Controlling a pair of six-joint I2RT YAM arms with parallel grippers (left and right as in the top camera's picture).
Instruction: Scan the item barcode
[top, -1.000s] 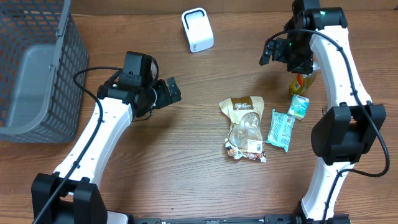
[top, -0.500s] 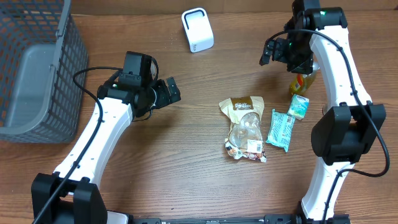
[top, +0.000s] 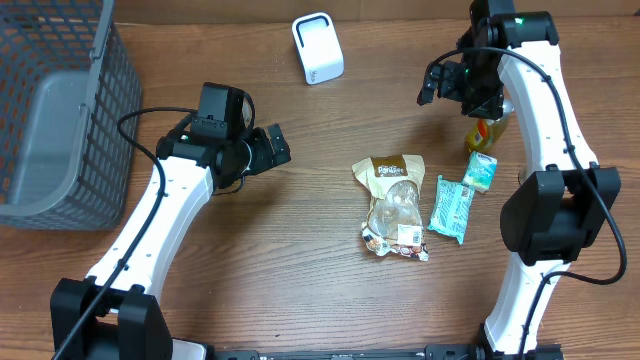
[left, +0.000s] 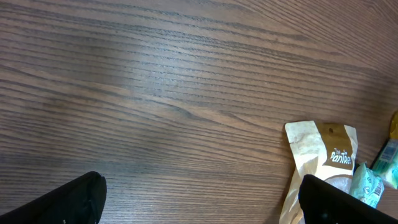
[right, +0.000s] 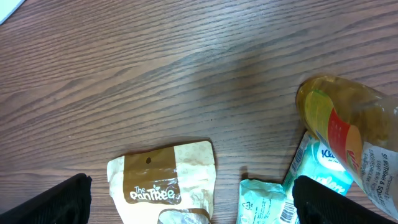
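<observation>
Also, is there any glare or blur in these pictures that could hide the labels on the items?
Overhead: even light, sharp, only soft shadows. Left wrist: a pale sheen on the bare table, yet the snack bag print reads clearly. Right wrist: the bottle looks slightly soft.

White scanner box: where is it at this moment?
In the overhead view the white scanner box stands at the far edge of the table, near the middle, right of the grey basket and beyond the brown snack bag.

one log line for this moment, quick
left gripper open, empty | right gripper open, empty | snack bag lying flat, untouched | white scanner apart from it
</observation>
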